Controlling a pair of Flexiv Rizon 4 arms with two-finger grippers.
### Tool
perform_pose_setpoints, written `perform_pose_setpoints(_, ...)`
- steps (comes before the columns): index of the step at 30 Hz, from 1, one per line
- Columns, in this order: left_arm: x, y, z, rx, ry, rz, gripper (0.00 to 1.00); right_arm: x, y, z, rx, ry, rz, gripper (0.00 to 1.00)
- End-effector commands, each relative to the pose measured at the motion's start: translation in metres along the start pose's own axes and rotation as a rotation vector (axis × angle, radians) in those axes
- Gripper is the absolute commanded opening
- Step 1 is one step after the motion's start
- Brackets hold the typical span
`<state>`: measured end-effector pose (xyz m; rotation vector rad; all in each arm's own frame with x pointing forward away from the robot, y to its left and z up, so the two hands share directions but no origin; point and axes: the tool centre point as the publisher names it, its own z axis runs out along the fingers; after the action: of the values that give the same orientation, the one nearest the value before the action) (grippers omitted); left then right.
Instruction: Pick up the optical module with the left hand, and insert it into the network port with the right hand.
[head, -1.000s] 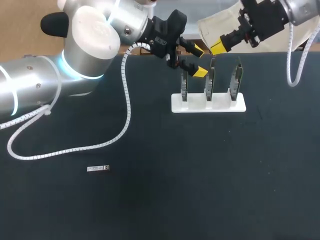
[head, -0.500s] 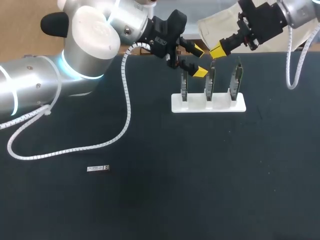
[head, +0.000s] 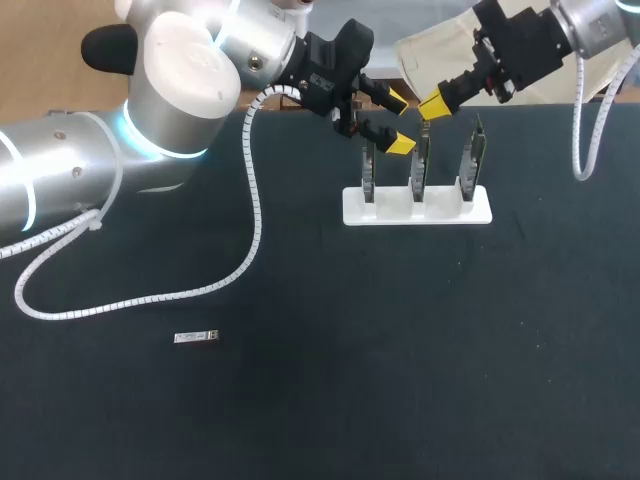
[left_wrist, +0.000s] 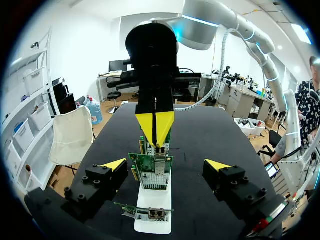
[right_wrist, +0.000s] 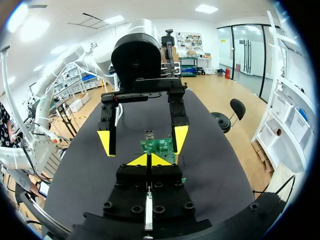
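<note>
Module (head: 196, 337) lies flat on the table (head: 400, 350) at the near left, alone and well apart from both my grippers, so I judge the pickup is not yet done. My left gripper (head: 398, 122) hangs at the far side over the left part of the rack (head: 440, 212), fingers spread wide with nothing in them. From its wrist the cards (left_wrist: 152, 172) stand ahead between the two tips. My right gripper (head: 433, 102) is just right of it above the middle card. Its tips are pressed together into one wedge, and I can make out nothing pinched there. To do the pickup well I would first lift the left gripper clear of the cards, then bring it to the near left. There I would set its fingers across the module's short width, come straight down and close on the long sides near one end. That leaves the other end free for the right gripper, which must open before it can take it. The white cable (head: 250, 225) from my left arm runs over the table just beyond the module and could drag across it. The module shows in neither wrist view, and from above it is too small to tell which end is the plug. The cards are edge-on from above, so no port shows there. From the left wrist the right gripper's tips cover the middle card's top edge, and I cannot tell which port is meant. From the right wrist my own gripper body hides the rack, save much of one green card and a bit of another.
</note>
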<state>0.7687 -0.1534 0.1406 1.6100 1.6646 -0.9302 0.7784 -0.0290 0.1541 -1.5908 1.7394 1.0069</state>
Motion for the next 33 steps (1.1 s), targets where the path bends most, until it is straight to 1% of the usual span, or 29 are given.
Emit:
perform_pose_setpoints(1, -0.001, 0.001, 0.000, 0.002, 0.005, -0.002, 1.00, 0.000, 0.000, 0.002, -0.004, 0.004, 0.001, 0.00)
perform_pose_setpoints(33, -0.001, 0.001, 0.000, 0.002, 0.005, -0.002, 1.00, 0.012, -0.003, 0.009, -0.020, 0.052, 0.022, 0.00)
